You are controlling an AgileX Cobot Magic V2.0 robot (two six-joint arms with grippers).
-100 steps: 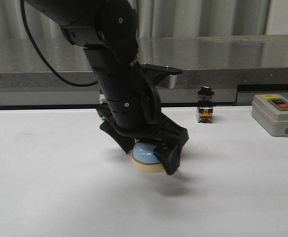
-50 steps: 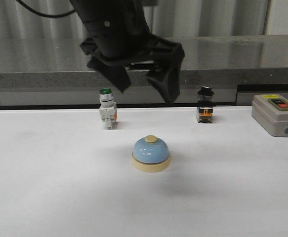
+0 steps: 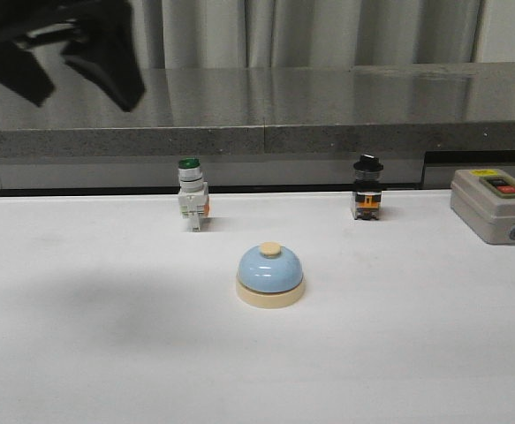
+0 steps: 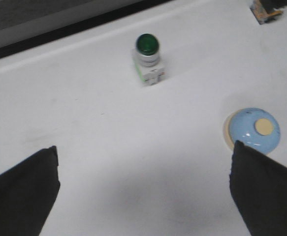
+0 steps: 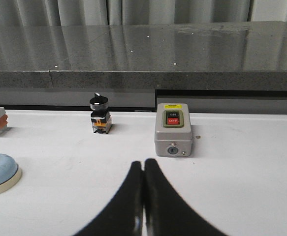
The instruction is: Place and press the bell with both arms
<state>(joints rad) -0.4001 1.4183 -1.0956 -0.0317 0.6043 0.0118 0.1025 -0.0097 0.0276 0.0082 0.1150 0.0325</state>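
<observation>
My bell (image 3: 270, 274) sits on the white table (image 3: 80, 353), set down for pressing, my left gripper (image 3: 63, 53) wide apart up high, my right gripper (image 5: 143, 196) squeezed together.

The white counter (image 3: 80, 353) was viewed low and level from the front, towards a grey stone ledge (image 3: 328, 132). The left wrist view was aimed steeply down from above; the right wrist view sat low, facing forward. The light-blue domed bell (image 3: 270, 275) was shared by all three.
</observation>
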